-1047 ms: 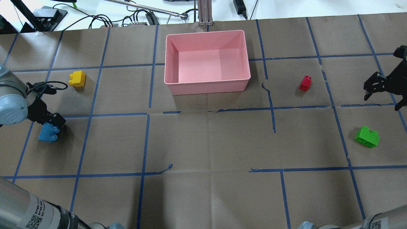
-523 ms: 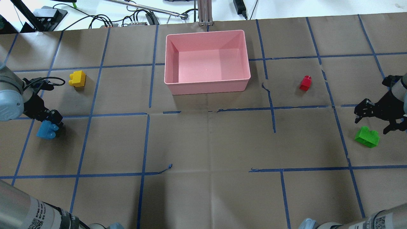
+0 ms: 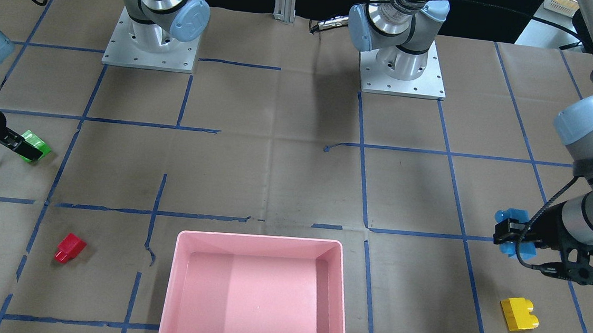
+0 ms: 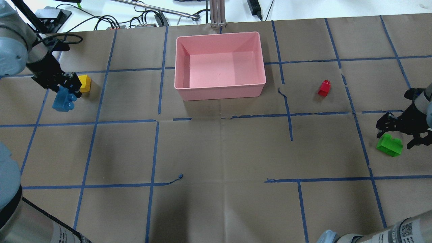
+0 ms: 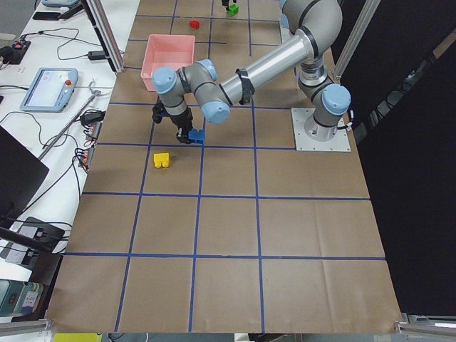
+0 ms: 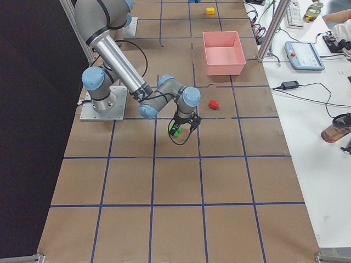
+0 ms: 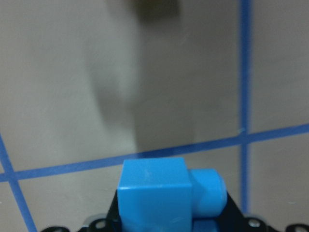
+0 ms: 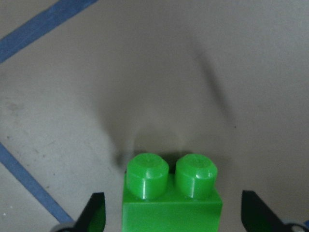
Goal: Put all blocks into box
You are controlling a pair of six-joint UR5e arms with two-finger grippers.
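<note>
Blue block: why does it hang beside the yellow block instead of lying flat? (Student)

It is clamped in the left pincer, whose jaws are closed on its upper end, leaving the studs pointing to one side. The wrist view shows paper and a shadow beneath it, which suggests it is held clear of the table. It is well to the left of the box, so the step in hand is probably transport toward that pink tray. (Legend)

And the other arm? (Student)

The right pincer is spread wide and grips nothing. Its jaws stand either side of the green block, apart from it, and the block rests on the table. This straddle suits closing across the block's flat faces. The red block lies alone on the table, between the box and the green block. The box has no block in it, so I judge that none of the four placements is yet made. (Legend)
</note>
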